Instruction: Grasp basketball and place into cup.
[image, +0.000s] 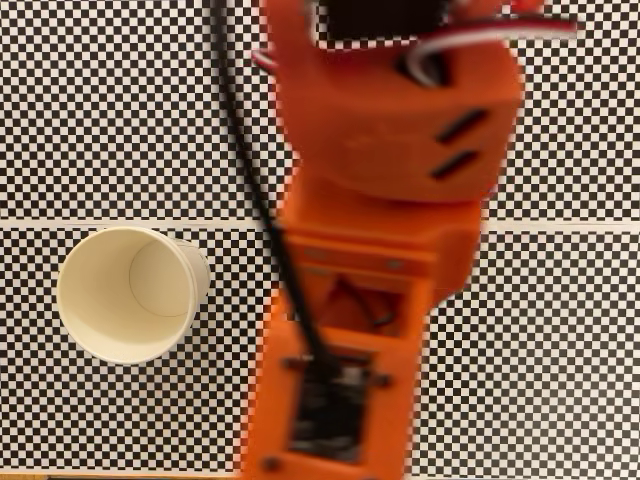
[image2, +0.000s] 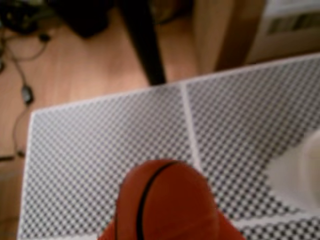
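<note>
- Fixed view, from above: one orange robot arm runs down the middle of a black-and-white checkered table. A black cable trails along it.
- One cream paper cup stands upright on the table to the left of the arm, apart from it. Its mouth is open and its pale inside is empty.
- I cannot find the fingers in this view, so it tells me nothing of their state.
- Wrist view: one orange basketball with a black curved seam sits close at the bottom edge, raised in front of the checkered table. It appears to be carried at the gripper, though whether the fingers are clamped on it I cannot tell.
- A pale blur at the right edge is probably the cup, off to the side of the ball, not under it.
- Beyond the table edge I see a wooden floor and a dark table leg.
- My judgement on handling: the ball looks light, smooth and round, so it may slip or roll. It is best held across its widest part. The paper cup looks light and easy to tip, so the ball should drop inside the rim without striking it.
- Count: one ball, one cup, one arm.
</note>
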